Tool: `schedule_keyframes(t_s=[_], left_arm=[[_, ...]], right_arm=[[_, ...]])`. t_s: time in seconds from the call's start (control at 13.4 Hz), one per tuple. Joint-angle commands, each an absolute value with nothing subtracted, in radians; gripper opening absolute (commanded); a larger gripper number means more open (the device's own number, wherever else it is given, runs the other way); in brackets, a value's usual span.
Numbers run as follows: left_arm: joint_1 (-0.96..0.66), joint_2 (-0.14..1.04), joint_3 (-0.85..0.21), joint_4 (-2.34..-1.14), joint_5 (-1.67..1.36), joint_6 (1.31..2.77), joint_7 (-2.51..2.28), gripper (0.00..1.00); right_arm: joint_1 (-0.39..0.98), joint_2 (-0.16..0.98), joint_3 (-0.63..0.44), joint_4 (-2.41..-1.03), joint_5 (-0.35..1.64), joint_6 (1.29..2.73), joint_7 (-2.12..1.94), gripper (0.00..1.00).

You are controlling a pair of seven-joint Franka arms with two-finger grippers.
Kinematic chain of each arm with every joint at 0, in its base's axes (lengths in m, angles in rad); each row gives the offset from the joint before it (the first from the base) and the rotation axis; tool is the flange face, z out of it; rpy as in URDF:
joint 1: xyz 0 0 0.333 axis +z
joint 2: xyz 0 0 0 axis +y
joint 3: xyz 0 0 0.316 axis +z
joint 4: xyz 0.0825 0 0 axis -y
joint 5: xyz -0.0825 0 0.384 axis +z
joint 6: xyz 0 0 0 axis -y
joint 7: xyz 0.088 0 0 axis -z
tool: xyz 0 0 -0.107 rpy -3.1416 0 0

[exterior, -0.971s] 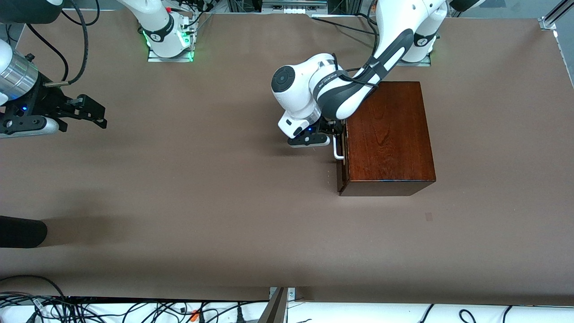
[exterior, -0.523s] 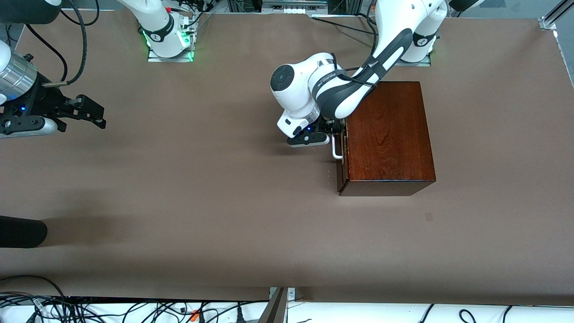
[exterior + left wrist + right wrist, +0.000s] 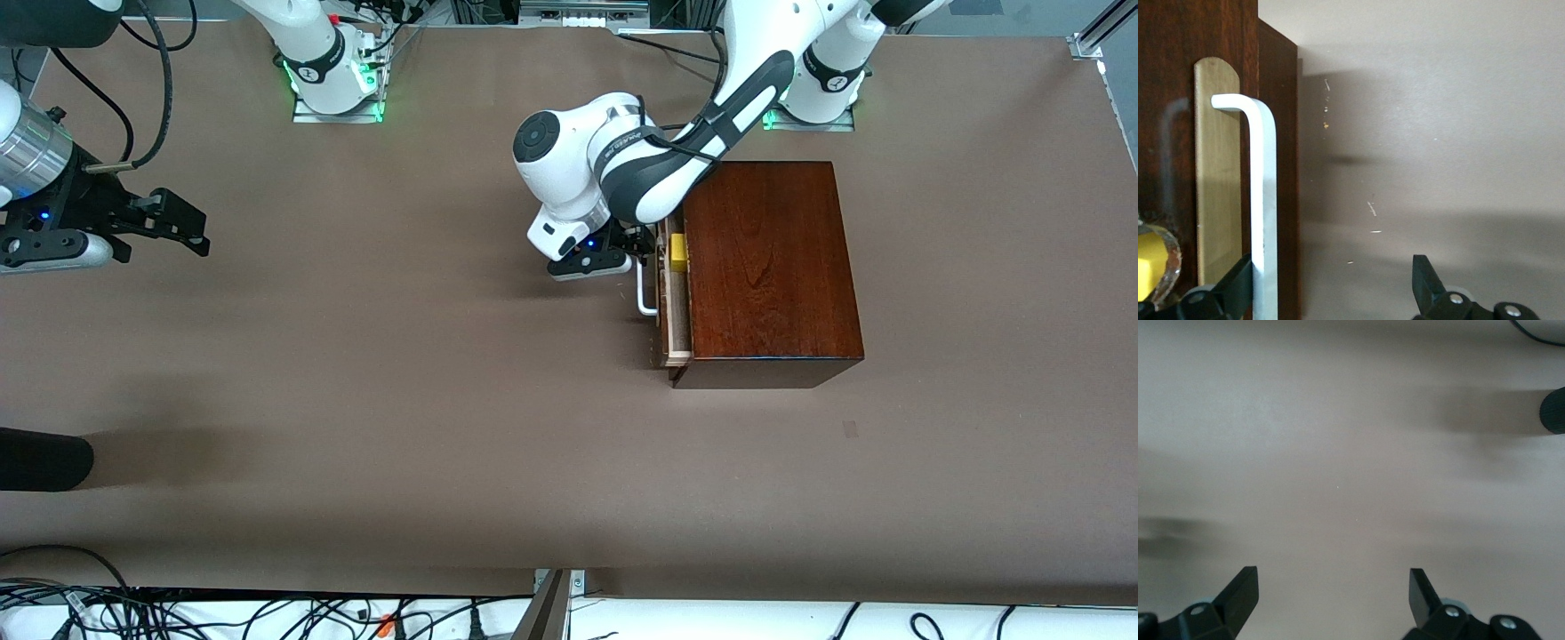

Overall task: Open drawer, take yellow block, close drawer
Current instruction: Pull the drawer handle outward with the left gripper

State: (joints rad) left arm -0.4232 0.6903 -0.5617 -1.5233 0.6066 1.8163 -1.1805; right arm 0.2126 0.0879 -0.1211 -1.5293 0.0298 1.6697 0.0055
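Box: dark reddish-brown wooden box [image 3: 769, 267] standing on the brown table [image 3: 400, 400], toward the left arm's end.
Drawer: single sliding tray [image 3: 673, 302] with pale light-wood interior and dark wood front, pulled out a short way from the box face that looks toward the right arm's end; a narrow strip of the inside shows.
Handle: white U-shaped bar handle [image 3: 645, 293] on the drawer front; in the left wrist view the bar [image 3: 1263, 213] runs along the dark front, with a pale wood strip [image 3: 1218, 173] beside it.
Yellow block: small bright yellow cube [image 3: 678, 252] lying in the drawer, in the part of the exposed strip farther from the front camera; a corner of it [image 3: 1150, 277] shows in the left wrist view.
Left gripper: black 2-finger claw [image 3: 640, 249] at the drawer front, straddling the handle's bar; 1 finger [image 3: 1238, 287] touches the bar, the other [image 3: 1426, 283] stands well apart from it over bare table, so the claw is spread, hooked on the bar and not clenched on it.
Right gripper: black 2-finger claw [image 3: 191, 227] hanging over bare table at the right arm's end, well apart from the box; its 2 fingers [image 3: 1238, 593] are spread wide and hold nothing. This arm waits.
Dark object: black rounded end [image 3: 44, 458] at the table edge, nearer the front camera than the right gripper.
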Motion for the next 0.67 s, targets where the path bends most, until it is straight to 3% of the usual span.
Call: schedule_keyframes(t_s=[0.0, 0.6], left_arm=[[-0.466, 0.749, -0.566, -1.439, 0.612, 1.822, -1.223, 1.0], [-0.511, 0.801, -0.568, -1.349, 0.611, 1.822, -1.238, 1.0]], right_arm=[[0.201, 0.103, -0.115, -1.513, 0.051, 1.677, 0.012, 1.0], [0.206, 0.104, -0.114, -1.509, 0.048, 1.683, 0.009, 1.0]])
